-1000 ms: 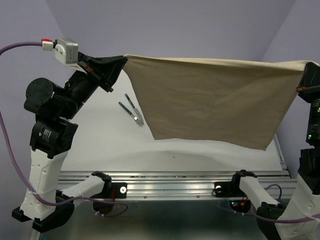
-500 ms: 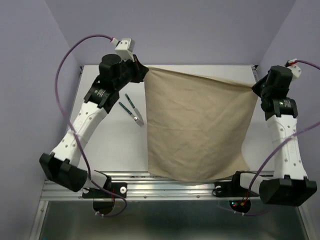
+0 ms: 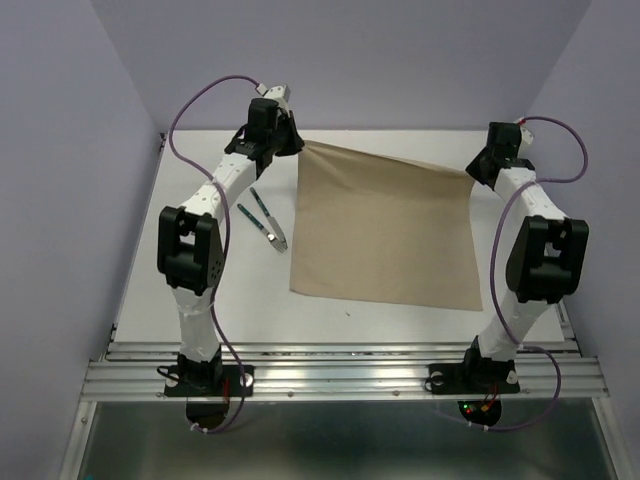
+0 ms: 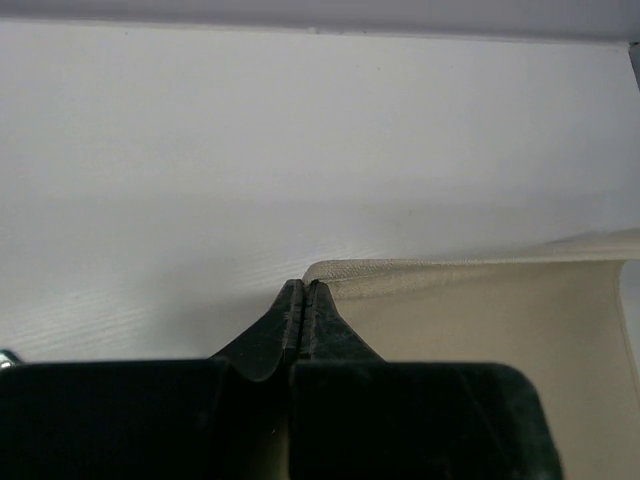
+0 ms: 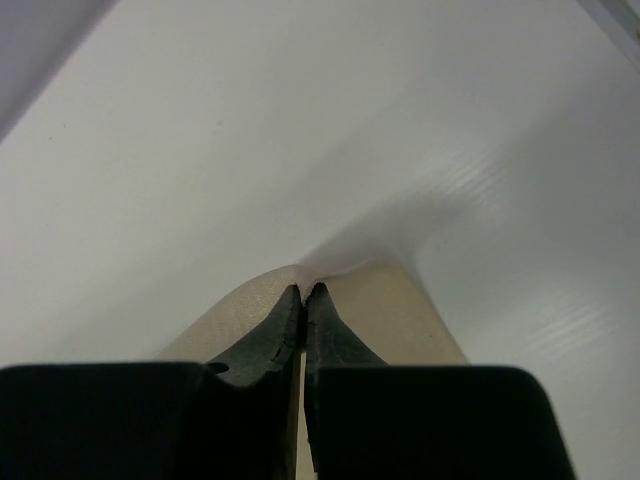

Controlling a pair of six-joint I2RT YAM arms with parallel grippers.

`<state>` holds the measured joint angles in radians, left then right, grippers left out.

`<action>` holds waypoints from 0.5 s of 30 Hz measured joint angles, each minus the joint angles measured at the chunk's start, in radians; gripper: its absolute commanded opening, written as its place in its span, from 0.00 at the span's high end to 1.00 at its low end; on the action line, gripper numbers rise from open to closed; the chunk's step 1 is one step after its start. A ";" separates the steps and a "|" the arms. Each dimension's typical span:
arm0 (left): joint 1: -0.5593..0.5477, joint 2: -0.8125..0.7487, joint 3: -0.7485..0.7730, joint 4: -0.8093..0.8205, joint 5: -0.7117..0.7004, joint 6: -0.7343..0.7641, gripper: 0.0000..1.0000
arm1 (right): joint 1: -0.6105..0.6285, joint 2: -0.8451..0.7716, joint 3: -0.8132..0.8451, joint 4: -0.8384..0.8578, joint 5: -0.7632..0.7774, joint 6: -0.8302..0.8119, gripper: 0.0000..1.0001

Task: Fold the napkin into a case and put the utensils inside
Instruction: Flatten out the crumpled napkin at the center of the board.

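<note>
At the frame's centre, the beige-tan cloth napkin (image 3: 385, 235) lies spread on the white surface (image 3: 190, 290), far corners clamped in the left gripper (image 3: 297, 146) and right gripper (image 3: 476, 172), probably to lay it square for folding; green-handled silver utensils (image 3: 264, 221) lie just left.

no text, label, brand, number or sign can be read anywhere in these views.
</note>
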<state>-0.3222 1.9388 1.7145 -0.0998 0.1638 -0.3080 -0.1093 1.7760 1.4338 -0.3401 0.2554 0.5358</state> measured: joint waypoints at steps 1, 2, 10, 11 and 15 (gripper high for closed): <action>0.007 0.040 0.041 0.000 0.004 -0.001 1.00 | 0.000 0.045 0.032 0.006 -0.010 0.003 0.99; 0.015 0.088 0.089 0.000 0.009 -0.002 1.00 | 0.000 0.099 0.074 0.021 -0.022 0.006 0.99; 0.069 0.339 0.406 -0.049 0.055 -0.016 1.00 | 0.000 0.315 0.287 0.065 -0.107 0.023 0.99; 0.074 0.351 0.418 -0.056 0.061 -0.016 1.00 | 0.000 0.317 0.290 0.065 -0.113 0.025 0.99; 0.081 0.349 0.411 -0.064 0.074 -0.016 1.00 | 0.000 0.306 0.275 0.077 -0.125 0.030 0.99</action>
<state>-0.2409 2.2883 2.1258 -0.1642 0.2375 -0.3244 -0.1093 2.0815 1.7088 -0.2630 0.1303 0.5659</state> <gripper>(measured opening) 0.033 0.035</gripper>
